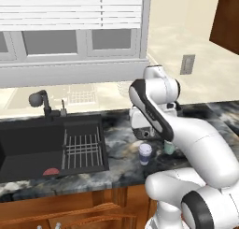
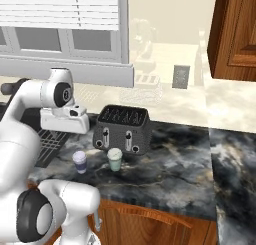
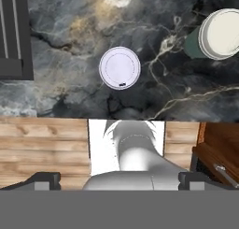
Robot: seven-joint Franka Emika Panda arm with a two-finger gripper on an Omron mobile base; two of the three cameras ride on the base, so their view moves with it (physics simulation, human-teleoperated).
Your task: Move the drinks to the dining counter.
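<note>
A black marble bench (image 2: 165, 159) with grey-white veins carries a sink (image 1: 28, 148) at its left end and a ribbed dark toaster (image 2: 121, 129) toward the back. Near the front edge stand two round, white-lidded paper cups, well apart: purple-blue cup (image 3: 119, 67) and pale green cup (image 3: 219, 35). The bent arm hangs above them, fingers (image 3: 46, 180) spread wide, empty.

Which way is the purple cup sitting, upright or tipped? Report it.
Upright: the purple cup stands on the counter, lid on top.
</note>
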